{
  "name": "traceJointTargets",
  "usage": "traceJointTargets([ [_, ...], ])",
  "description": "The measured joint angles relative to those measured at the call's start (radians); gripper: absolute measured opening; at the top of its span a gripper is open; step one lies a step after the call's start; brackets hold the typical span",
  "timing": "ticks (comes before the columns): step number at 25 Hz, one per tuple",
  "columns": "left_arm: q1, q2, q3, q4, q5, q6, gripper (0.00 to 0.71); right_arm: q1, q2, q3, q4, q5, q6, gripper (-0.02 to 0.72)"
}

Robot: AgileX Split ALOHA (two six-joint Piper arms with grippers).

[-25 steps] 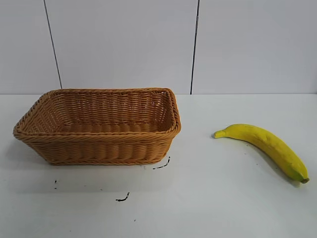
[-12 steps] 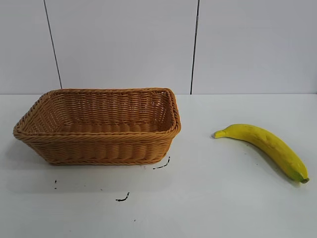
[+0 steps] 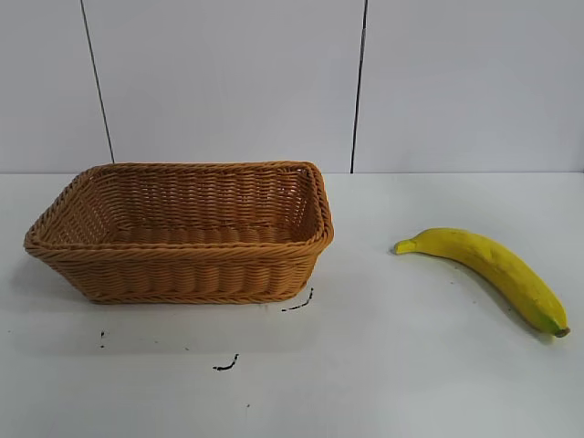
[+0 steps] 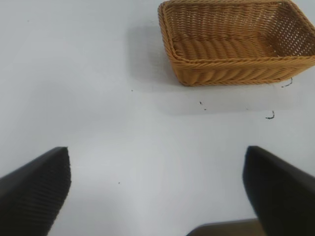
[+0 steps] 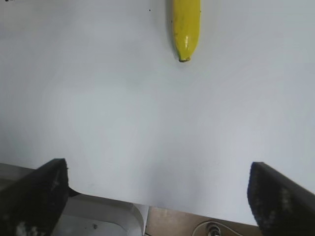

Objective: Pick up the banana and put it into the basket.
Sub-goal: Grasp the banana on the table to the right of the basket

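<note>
White tabletop [image 3: 411, 383] is carrying the basket [image 3: 182, 269] at left; banana [image 3: 493, 269] is lying well right of it, long axis diagonal; left gripper [image 4: 157, 196] is idling wide open, empty; right gripper [image 5: 157, 196], nearer, is hovering wide open, empty, short of the banana's dark end.

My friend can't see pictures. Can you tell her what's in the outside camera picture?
A long yellow banana lies on a white table, off to the right of a big woven basket with nothing in it. They don't touch, and no robot arm shows here.
</note>
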Motion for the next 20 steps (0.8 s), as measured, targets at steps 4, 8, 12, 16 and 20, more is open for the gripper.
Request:
traceJointTargets([
  [4,0.000,0.000,0.000,0.000,0.000,0.000,0.690,0.000,0.181,-0.137,0.006,-0.043,-0.068,0.692],
  [8,0.000,0.000,0.000,0.000,0.000,0.000,0.690,0.000,0.344,-0.247,0.009,-0.114,-0.090,0.692],
  [12,0.000,0.000,0.000,0.000,0.000,0.000,0.690,0.000,0.479,-0.288,0.010,-0.214,-0.098,0.692],
  [16,0.000,0.000,0.000,0.000,0.000,0.000,0.690,0.000,0.600,-0.289,0.010,-0.279,-0.100,0.692],
  [20,0.000,0.000,0.000,0.000,0.000,0.000,0.690,0.000,0.697,-0.290,0.010,-0.319,-0.101,0.692],
])
